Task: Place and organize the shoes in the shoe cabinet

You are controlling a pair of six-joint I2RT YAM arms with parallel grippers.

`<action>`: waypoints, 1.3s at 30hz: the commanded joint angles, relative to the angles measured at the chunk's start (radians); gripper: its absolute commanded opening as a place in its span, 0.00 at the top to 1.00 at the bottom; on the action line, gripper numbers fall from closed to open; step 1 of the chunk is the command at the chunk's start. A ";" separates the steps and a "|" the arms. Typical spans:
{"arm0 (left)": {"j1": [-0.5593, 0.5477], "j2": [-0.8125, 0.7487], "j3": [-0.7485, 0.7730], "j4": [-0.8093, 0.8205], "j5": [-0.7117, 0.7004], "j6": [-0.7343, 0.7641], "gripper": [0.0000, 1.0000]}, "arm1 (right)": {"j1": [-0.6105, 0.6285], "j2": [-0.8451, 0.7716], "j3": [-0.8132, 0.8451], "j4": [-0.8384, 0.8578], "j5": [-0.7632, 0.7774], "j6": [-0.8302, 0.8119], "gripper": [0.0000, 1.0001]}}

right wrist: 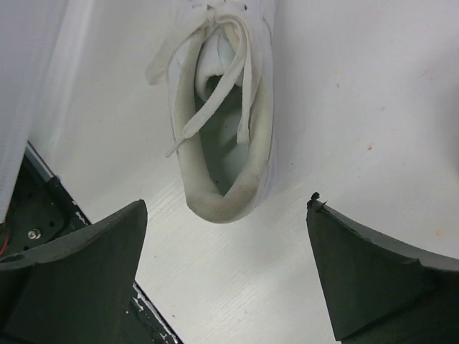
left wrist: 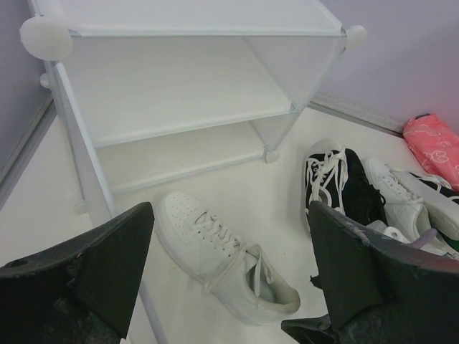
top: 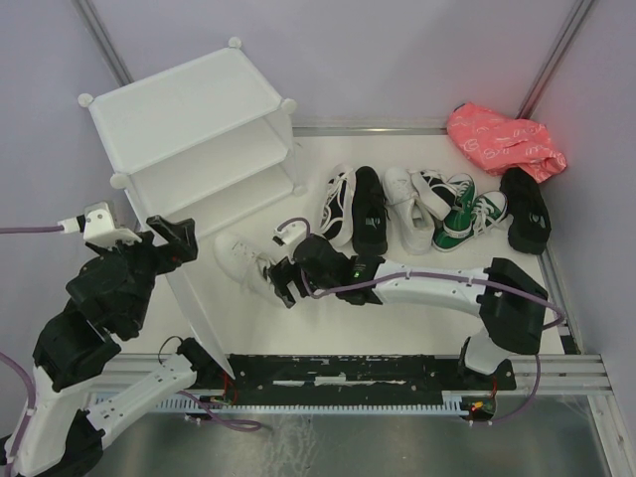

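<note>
One white sneaker (top: 241, 258) lies alone on the table, its toe toward the shoe cabinet (top: 189, 109). My right gripper (top: 277, 282) stands open just behind the heel; the right wrist view shows the sneaker's heel (right wrist: 224, 150) ahead of the right gripper (right wrist: 228, 206), with nothing between the fingers. My left gripper (top: 175, 238) hovers open beside the cabinet's swung-out door panel (top: 204, 318). In the left wrist view the left gripper (left wrist: 229, 215) frames the white sneaker (left wrist: 222, 254) far below, and the cabinet's shelf (left wrist: 179, 86) is bare. The other shoes (top: 370, 209) lie grouped at the back right.
The group holds a black sneaker with white laces (top: 340, 202), a white sneaker (top: 407, 209), green sneakers (top: 467, 221) and a black shoe (top: 525, 209). A pink bag (top: 505, 139) sits in the far right corner. Walls close the back and sides.
</note>
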 commanded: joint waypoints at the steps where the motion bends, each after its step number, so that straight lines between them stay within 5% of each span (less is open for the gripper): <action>1: 0.001 -0.009 -0.015 0.010 -0.018 -0.002 0.06 | -0.005 -0.059 0.046 -0.010 0.021 -0.001 0.01; 8: 0.001 -0.016 -0.011 0.006 -0.018 -0.005 0.06 | -0.060 0.078 0.166 -0.041 -0.041 0.044 0.06; 16: 0.001 -0.033 -0.001 -0.022 -0.034 -0.014 0.06 | -0.100 0.239 0.297 -0.129 -0.092 0.056 0.25; 28: 0.000 -0.061 0.012 -0.052 -0.057 -0.028 0.07 | -0.091 0.286 0.272 -0.108 -0.149 0.060 0.77; 31: 0.001 -0.057 0.019 -0.052 -0.054 -0.028 0.07 | -0.077 0.252 0.287 -0.126 -0.089 0.077 0.98; 39: 0.001 -0.019 0.064 -0.020 -0.032 0.007 0.07 | -0.055 0.112 0.364 -0.224 0.140 0.111 1.00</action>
